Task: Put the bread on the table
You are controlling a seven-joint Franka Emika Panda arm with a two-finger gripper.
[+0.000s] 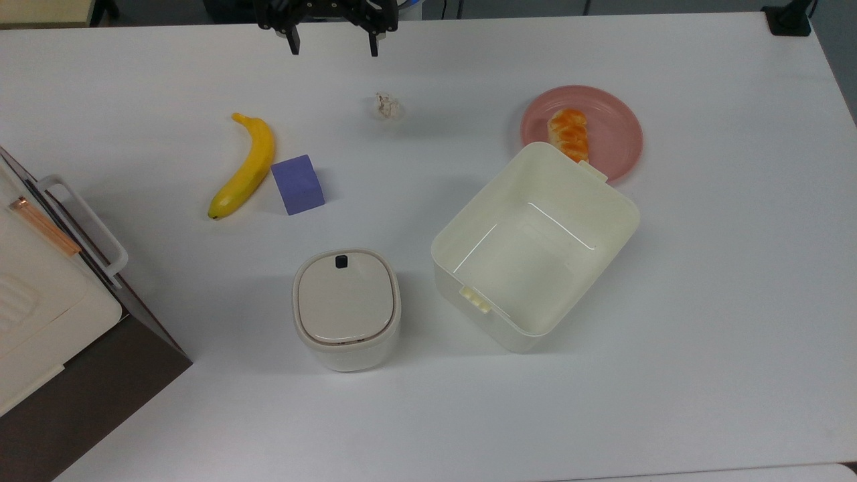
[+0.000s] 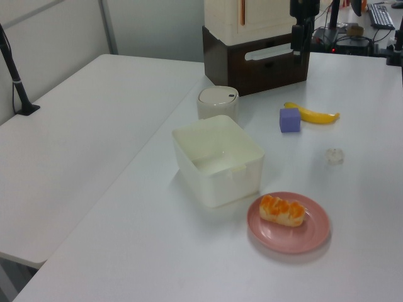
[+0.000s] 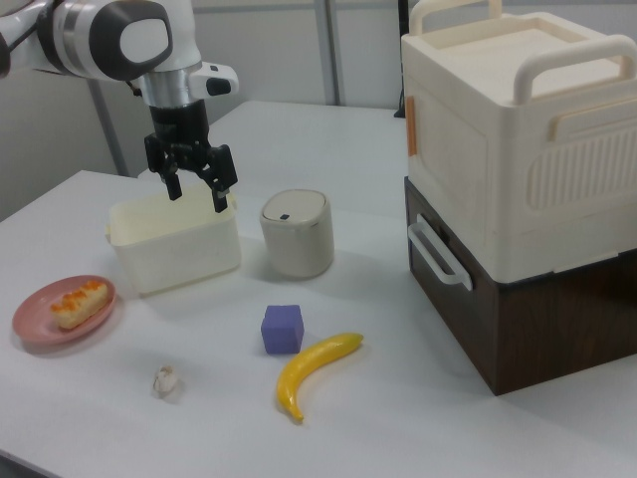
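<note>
Gripper (image 1: 332,47) empty, fingers spread wide, hanging above the table (image 1: 703,301) at its far edge in the top view, well apart from the bread (image 1: 568,133), which lies on the pink plate (image 1: 619,134) just behind the open cream bin (image 1: 535,244); paper wad (image 1: 387,106) between, banana (image 1: 246,166) and purple cube (image 1: 298,184) to the left in that view.

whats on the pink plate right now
The bread lies on the pink plate, and nothing else is on it. In the top view the white bin's rim covers the plate's near edge; the left view shows that part bare.
</note>
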